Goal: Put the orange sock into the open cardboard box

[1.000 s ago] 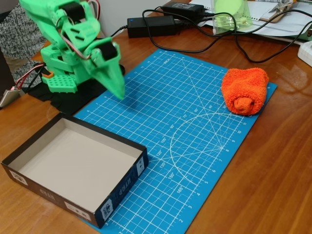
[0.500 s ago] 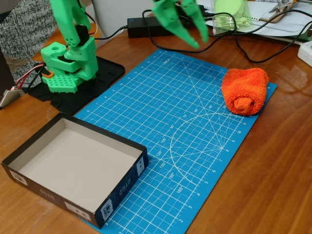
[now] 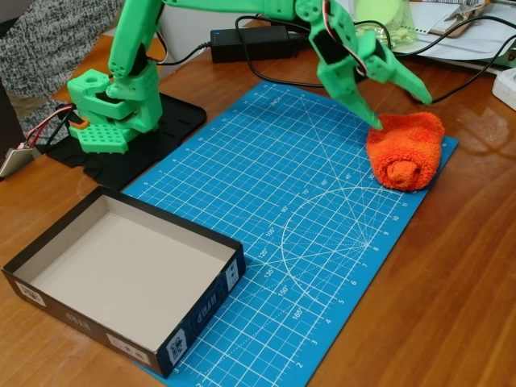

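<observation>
Step in hand: the approach to the pick. The green arm is stretched out from its base at the far left of the fixed view, across the blue mat toward the sock.

Tool: its two fingers stand apart. One tip is down at the sock's upper left edge, touching it or just short of it; the other points out above the sock's top, toward the right. Nothing is held. The fingers bracket only the sock's upper corner, not its bulk.

Sock: lying as a rolled orange lump at the right edge of the mat, near the mat's far corner, resting flat and free of other items.

Box: open, sitting at lower left, partly on the mat's near corner and partly on the bench, well apart from the sock. Its pale inside is bare.

Surroundings: black power bricks and cables lie on the bench behind the mat, close to the arm's reach but not in the line between sock and box.

Judgement: no part of the transfer is done. The next move calls for lowering the tool so both fingers straddle the middle of the lump, then closing firmly; the soft cloth will compress, so a shallow pinch at the edge risks slipping. A lift and a long carry leftward to the box follow.
</observation>
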### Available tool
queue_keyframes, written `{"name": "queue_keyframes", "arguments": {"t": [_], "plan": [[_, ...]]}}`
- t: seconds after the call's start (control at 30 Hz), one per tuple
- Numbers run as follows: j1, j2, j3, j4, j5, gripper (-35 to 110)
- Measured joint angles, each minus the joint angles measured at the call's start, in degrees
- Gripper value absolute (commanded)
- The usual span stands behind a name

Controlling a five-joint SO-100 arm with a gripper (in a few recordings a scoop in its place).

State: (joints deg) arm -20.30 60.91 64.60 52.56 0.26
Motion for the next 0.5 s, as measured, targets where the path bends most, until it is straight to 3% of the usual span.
{"name": "queue_keyframes", "arguments": {"t": [0.23, 0.3, 0.37, 0.5], "plan": [[1.3, -9.1, -3.1, -3.4, -0.4, 29], [1.3, -10.9, -4.2, -4.0, -1.7, 20], [1.3, -11.9, -5.0, -4.7, -2.1, 0], [1.3, -12.7, -5.7, -6.9, 0.1, 0]]}}
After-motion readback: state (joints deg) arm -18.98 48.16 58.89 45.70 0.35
